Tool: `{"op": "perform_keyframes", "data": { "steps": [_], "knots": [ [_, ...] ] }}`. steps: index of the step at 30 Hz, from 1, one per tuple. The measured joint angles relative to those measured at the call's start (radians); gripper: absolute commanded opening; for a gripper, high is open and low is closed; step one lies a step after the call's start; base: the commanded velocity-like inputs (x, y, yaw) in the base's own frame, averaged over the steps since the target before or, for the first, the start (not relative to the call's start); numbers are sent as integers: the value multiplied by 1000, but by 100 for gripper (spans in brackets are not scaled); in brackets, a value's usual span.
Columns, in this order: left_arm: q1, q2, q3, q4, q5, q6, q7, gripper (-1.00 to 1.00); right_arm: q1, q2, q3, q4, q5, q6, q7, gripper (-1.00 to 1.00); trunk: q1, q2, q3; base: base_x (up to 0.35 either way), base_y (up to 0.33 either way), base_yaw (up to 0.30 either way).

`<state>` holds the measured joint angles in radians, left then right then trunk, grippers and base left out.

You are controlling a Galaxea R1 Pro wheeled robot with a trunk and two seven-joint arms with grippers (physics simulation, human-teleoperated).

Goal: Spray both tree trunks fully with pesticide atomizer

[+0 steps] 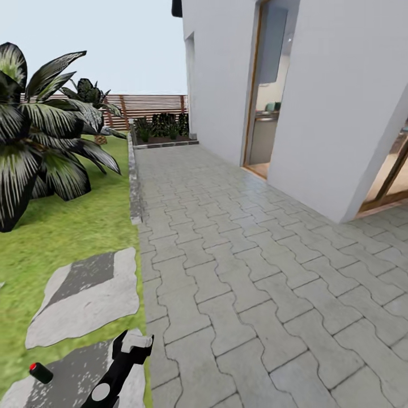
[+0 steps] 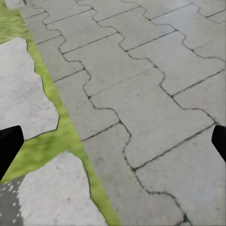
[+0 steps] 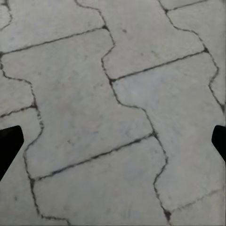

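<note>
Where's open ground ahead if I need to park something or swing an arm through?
The grey paving between the white house wall and the stone kerb is bare. The lawn past the stepping stones is free too. It is crowded at far left by the palm, whose fronds overhang the grass.

Paving (image 1: 238,272) open ahead; house wall (image 1: 334,113) right, palm (image 1: 34,136) left.

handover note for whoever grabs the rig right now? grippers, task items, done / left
Left gripper: open, empty, over the edge where the grey pavers meet the grass.
Right gripper: open, empty, above pavers.
Robot is on the paved path beside the white house wall; palms and slat fence are ahead on the left.
Atomizer: on the near stepping stone, left. Thick-trunked trees: not in sight.
Done: nothing.
Left: pick up the atomizer, spray both trunks.
</note>
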<state>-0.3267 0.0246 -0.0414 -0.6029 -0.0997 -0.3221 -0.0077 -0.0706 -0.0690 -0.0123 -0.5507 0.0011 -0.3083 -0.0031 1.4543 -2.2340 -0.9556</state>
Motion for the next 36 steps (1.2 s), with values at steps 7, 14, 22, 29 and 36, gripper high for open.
{"op": "perform_keyframes", "data": {
  "steps": [7,14,22,29,36],
  "knots": [
    [0,0,0,1,0,1,1,100,0,0,0,0,0,0,0,100,0,0,0,208,-242,277],
    [0,0,0,2,0,1,2,100,0,0,0,0,0,0,0,100,0,0,0,208,-241,277],
    [0,0,0,2,0,1,2,100,0,0,0,0,0,0,0,100,0,0,0,208,-241,277],
    [0,1,0,2,0,1,2,100,0,0,1,0,0,0,0,100,0,0,0,208,-241,277],
    [0,1,0,2,0,0,2,100,0,0,1,0,0,0,0,100,0,0,0,213,-237,277]
  ]
}}
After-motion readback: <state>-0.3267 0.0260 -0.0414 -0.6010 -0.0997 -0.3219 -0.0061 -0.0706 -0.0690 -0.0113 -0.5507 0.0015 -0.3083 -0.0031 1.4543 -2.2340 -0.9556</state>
